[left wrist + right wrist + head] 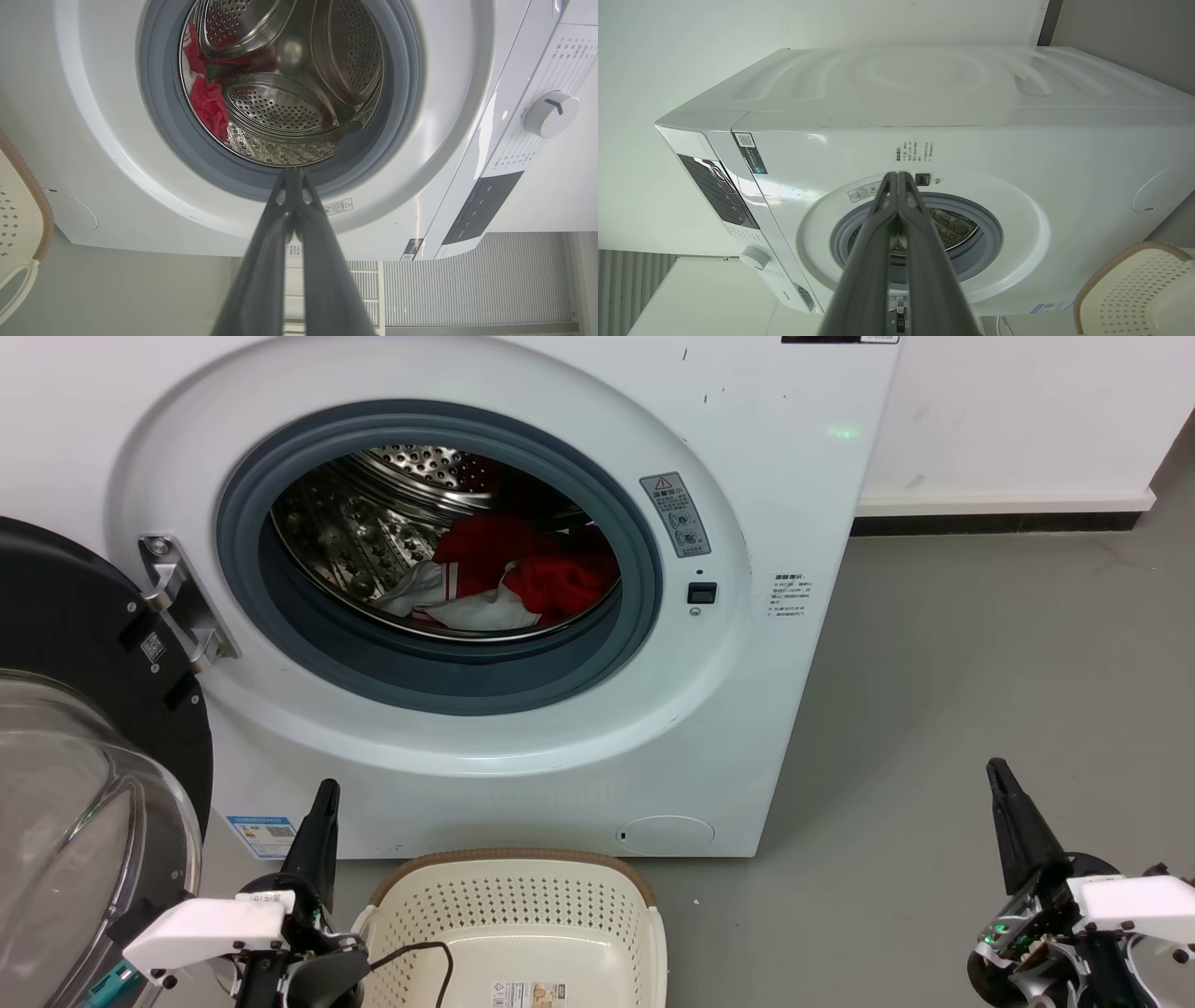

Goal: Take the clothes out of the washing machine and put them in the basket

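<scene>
**Reach favours the left arm**

The left end effector [326, 795], dark fingers [317, 845] pressed together and empty, hangs below the grey-rimmed porthole [448, 683] of the large white front-loading washing machine [794, 476]. Soft red-and-white fabric clothes [523, 574] lie up and right of it in the steel drum [373, 523], heaped crosswise. The cream perforated plastic basket [513, 856] beneath holds none. The right end effector [999, 773], closed and empty, sits well apart.

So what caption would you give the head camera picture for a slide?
Red clothes lie in the open washing machine, basket in front, left gripper and right gripper shut.
</scene>
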